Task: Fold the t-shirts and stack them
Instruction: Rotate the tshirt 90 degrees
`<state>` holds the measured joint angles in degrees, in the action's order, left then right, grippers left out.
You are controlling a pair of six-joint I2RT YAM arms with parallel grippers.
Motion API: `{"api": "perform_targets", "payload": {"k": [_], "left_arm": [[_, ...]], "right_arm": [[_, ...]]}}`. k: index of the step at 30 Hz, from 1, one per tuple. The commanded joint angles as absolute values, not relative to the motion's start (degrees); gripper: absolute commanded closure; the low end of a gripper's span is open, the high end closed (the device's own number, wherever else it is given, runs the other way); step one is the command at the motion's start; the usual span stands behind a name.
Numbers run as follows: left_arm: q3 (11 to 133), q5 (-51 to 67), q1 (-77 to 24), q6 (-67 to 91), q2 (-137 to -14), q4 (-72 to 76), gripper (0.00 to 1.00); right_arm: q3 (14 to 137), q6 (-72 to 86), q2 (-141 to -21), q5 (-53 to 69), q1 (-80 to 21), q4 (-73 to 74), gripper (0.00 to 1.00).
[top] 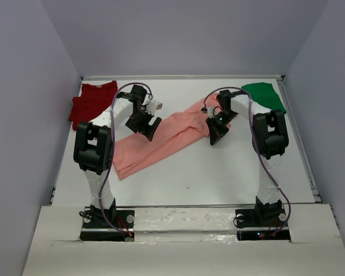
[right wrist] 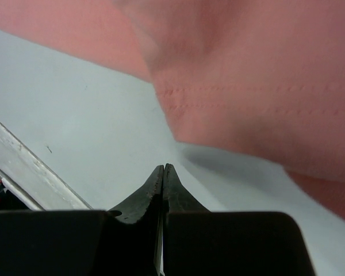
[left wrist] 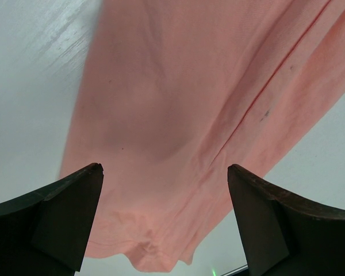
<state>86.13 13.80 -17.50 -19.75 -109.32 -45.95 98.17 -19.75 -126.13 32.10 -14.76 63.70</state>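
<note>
Across the middle of the white worktop the salmon-pink t-shirt lies in a rumpled diagonal band. The dark red t-shirt sits in the far left corner, the bright green t-shirt in the far right. The left gripper hangs spread wide above the pink cloth; the right gripper, by the band's far end, has its tips pressed together, seemingly pinching nothing.

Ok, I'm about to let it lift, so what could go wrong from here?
The right fingers are shut just short of the salmon-pink shirt, seemingly on nothing; a lift may come up empty. The left fingers hang open above it, so any pull would be one-sided.
</note>
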Motion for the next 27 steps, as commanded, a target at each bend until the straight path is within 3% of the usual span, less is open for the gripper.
{"api": "perform_targets", "payload": {"k": [1, 3, 4, 7, 16, 27], "left_arm": [[87.63, 13.8, -17.14, -20.3, -105.56, -47.37, 0.01], [87.98, 13.97, -17.14, -20.13, -105.73, -47.46, 0.01], [88.15, 14.15, -17.14, -20.04, -105.82, -47.55, 0.01], [88.42, 14.77, -17.14, -20.04, -105.73, -47.72, 0.01], [86.84, 14.59, -17.05, -20.39, -104.85, -47.29, 0.01], [85.96, 14.77, -17.14, -20.65, -104.77, -47.11, 0.01]], "right_arm": [[95.19, -20.83, -119.71, 31.56, -15.38, 63.37, 1.0], [94.66, -20.48, -119.01, 31.11, -15.38, 62.76, 0.82], [94.75, -20.3, -119.0, 31.29, -15.38, 62.75, 0.69], [95.79, -19.95, -119.61, 31.2, -15.38, 62.58, 0.58], [102.56, -19.34, -124.71, 31.55, -15.38, 63.72, 0.43], [108.02, -19.07, -128.67, 31.46, -16.96, 64.95, 0.41]]}}
